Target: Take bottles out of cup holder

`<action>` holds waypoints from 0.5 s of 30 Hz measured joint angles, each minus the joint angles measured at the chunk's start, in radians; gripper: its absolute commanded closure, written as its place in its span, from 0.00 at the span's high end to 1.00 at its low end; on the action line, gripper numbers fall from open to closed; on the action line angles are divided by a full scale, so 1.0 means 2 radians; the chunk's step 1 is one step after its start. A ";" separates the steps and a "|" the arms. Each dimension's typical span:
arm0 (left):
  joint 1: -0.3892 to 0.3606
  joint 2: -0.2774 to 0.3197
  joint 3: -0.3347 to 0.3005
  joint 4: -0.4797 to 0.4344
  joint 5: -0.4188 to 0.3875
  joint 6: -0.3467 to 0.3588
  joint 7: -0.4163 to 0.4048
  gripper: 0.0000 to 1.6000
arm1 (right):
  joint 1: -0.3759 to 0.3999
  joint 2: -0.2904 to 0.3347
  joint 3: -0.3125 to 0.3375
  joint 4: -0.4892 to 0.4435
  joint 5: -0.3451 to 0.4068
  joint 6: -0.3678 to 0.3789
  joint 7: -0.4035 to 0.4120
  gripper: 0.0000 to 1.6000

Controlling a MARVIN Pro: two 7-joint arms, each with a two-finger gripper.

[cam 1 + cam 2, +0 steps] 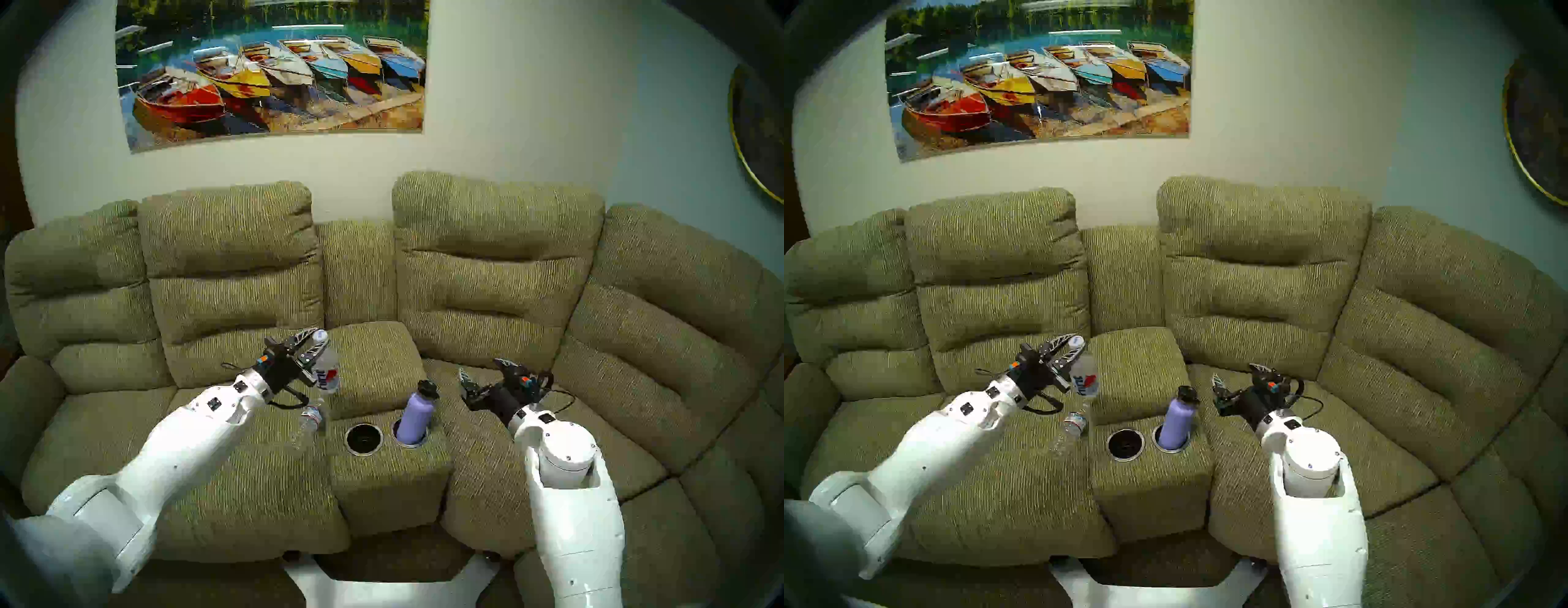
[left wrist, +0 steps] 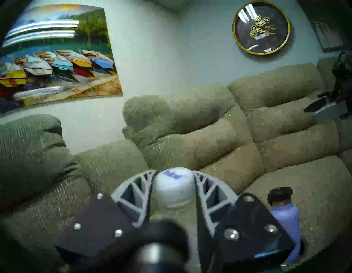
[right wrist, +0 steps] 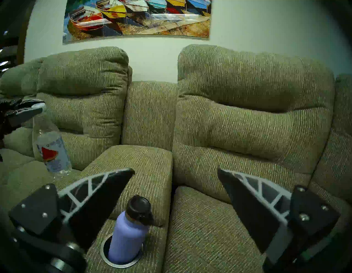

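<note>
The left gripper point(image 1: 313, 349) has its jaws clenched on the neck of the clear bottle point(image 1: 327, 368), just under the white cap point(image 2: 173, 183). That bottle hangs in the air over the left seat point(image 1: 203, 450), beside the console point(image 1: 373, 361) and well clear of the cup holder point(image 1: 364, 439). The left well is empty. The purple bottle point(image 1: 415, 414) stands upright in the right well point(image 3: 122, 251), its black cap point(image 3: 140, 208) on.

The step in hand looks like carrying the first bottle away to set it down; half the task seems done. A crinkled water bottle point(image 1: 309, 422) already lies on the left seat below the held one, so the drop spot should be chosen beside it, not on it.

The right gripper point(image 1: 483, 375) hovers over the right seat near the purple bottle, jaws released and spread wide, holding nothing. Its next move likely calls for swinging in toward the console, bracketing the purple bottle below its cap, closing, and lifting straight up so the body clears the metal rim without scraping.
</note>
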 measured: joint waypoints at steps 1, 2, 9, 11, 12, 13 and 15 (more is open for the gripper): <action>0.004 0.004 -0.003 -0.007 -0.001 0.004 0.005 0.00 | 0.000 0.000 0.000 0.000 0.000 0.000 0.000 1.00; 0.009 0.010 -0.007 -0.015 -0.002 0.009 0.011 0.00 | 0.000 0.000 0.000 0.000 0.000 0.000 0.000 1.00; 0.042 0.039 -0.023 -0.061 0.000 0.049 0.060 0.00 | 0.000 0.000 0.000 0.000 0.000 0.000 0.000 1.00; 0.058 0.049 -0.028 -0.079 0.006 0.069 0.085 0.00 | 0.000 0.000 0.000 0.000 0.000 0.000 0.000 1.00; 0.062 0.050 -0.029 -0.082 0.009 0.074 0.091 0.00 | 0.000 0.000 0.000 0.000 0.000 0.000 0.000 1.00; 0.065 0.052 -0.030 -0.086 0.011 0.079 0.096 0.00 | 0.000 0.000 0.000 0.000 0.000 0.000 0.000 1.00; 0.079 0.056 -0.036 -0.098 0.027 0.096 0.117 0.00 | 0.000 0.000 0.000 -0.001 0.000 0.000 0.000 1.00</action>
